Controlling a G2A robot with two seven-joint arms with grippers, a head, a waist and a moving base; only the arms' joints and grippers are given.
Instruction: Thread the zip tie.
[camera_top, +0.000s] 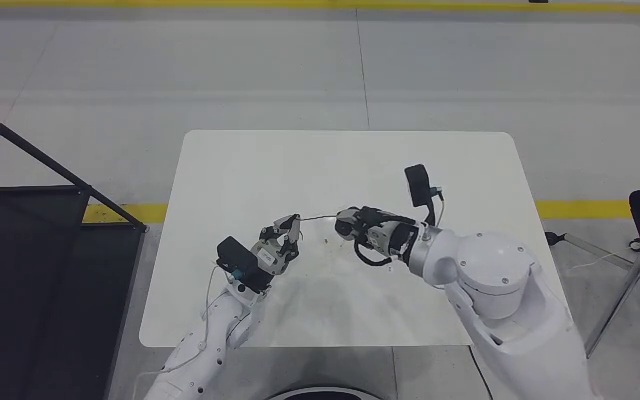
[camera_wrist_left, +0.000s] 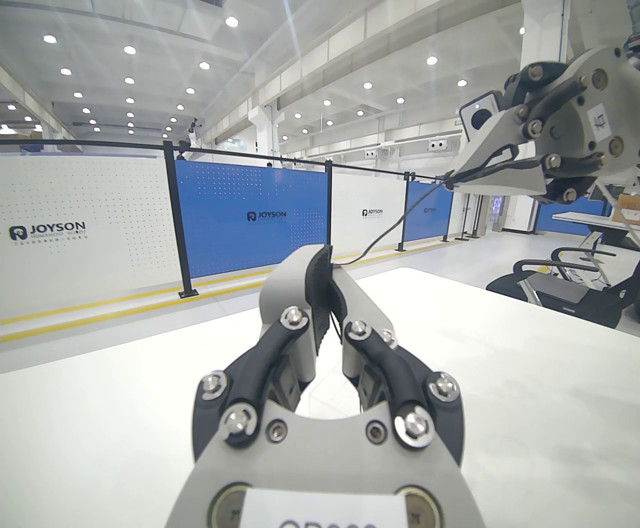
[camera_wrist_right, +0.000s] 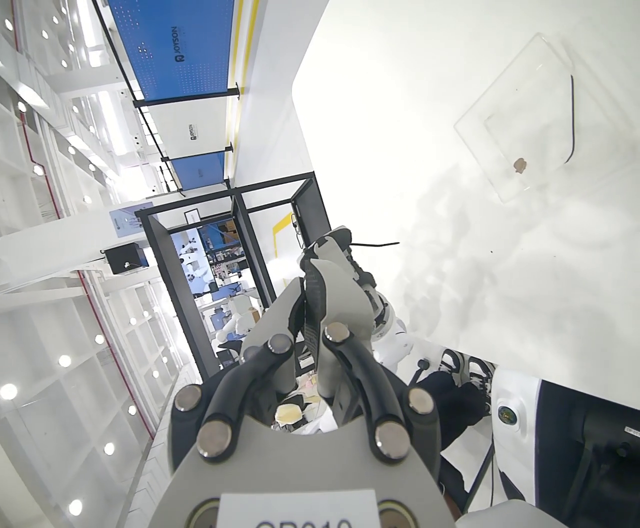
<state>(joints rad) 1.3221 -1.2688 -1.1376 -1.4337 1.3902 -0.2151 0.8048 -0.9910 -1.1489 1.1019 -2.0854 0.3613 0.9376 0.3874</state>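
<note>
The top camera looked straight down on the desk (camera_top: 400, 180) from above; each wrist camera sat close behind its own jaws, the two facing each other over the desk.

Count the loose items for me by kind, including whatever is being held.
Clear tray: 1
Black zip tie: 2, one held between left gripper and right gripper, one lying on the tray
Small brown bit on the tray: 1
Total: 4
</note>
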